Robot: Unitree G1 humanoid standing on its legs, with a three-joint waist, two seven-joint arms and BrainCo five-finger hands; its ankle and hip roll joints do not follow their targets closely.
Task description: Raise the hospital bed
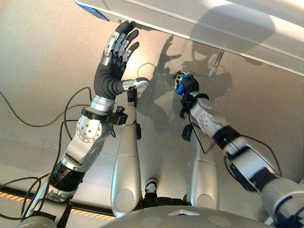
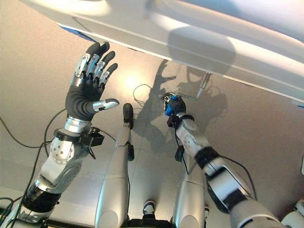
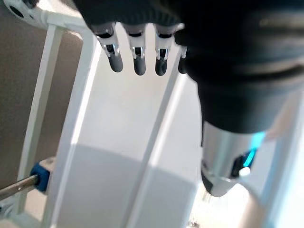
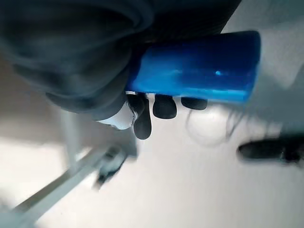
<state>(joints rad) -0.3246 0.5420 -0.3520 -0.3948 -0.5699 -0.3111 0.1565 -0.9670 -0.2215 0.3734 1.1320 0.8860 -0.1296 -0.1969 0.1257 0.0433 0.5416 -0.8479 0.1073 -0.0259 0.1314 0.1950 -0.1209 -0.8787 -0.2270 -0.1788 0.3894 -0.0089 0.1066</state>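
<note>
The white hospital bed frame [image 1: 190,23] runs across the top of the eye views. From under it hangs a thin metal crank rod [image 1: 214,64] ending in a blue handle [image 1: 179,88]. My right hand [image 1: 189,87] is shut on this blue handle [image 4: 199,66], its dark fingertips [image 4: 164,107] curled under it. My left hand [image 1: 114,61] is raised with fingers straight and spread, the fingertips close to the bed's edge and holding nothing. In the left wrist view its fingers [image 3: 135,57] point at the bed's white rails [image 3: 156,142], with a blue fitting on the frame off to one side.
Beige floor lies below the bed. A blue label [image 1: 92,9] marks the bed's edge above my left hand. An orange striped line [image 1: 14,194] crosses the floor at the lower left.
</note>
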